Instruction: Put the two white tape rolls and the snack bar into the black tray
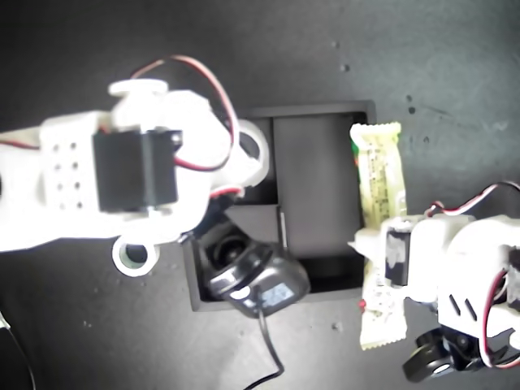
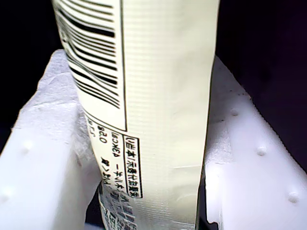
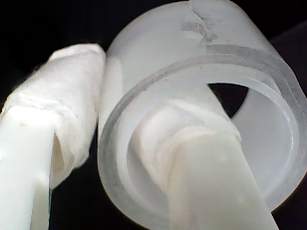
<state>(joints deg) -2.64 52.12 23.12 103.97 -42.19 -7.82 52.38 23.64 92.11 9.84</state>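
The black tray (image 1: 309, 106) sits mid-table in the exterior view. Along its right rim runs the snack bar (image 1: 380, 175), a cream and green wrapper. My first gripper (image 1: 375, 268) is shut on the bar's lower half; in the first wrist view the bar (image 2: 163, 96) fills the gap between both white fingers (image 2: 38, 167). My second gripper (image 1: 248, 154) is shut on a white tape roll (image 1: 258, 146) over the tray's upper-left compartment, with one finger (image 3: 211, 167) inside the roll (image 3: 201, 38) and one outside. A smaller tape roll (image 1: 134, 257) lies left of the tray.
The second arm's white body (image 1: 114, 179) covers the exterior view's left half. Its black wrist camera (image 1: 256, 280) and cable hang over the tray's lower-left compartment. Dark tabletop (image 1: 439, 65) surrounds the tray.
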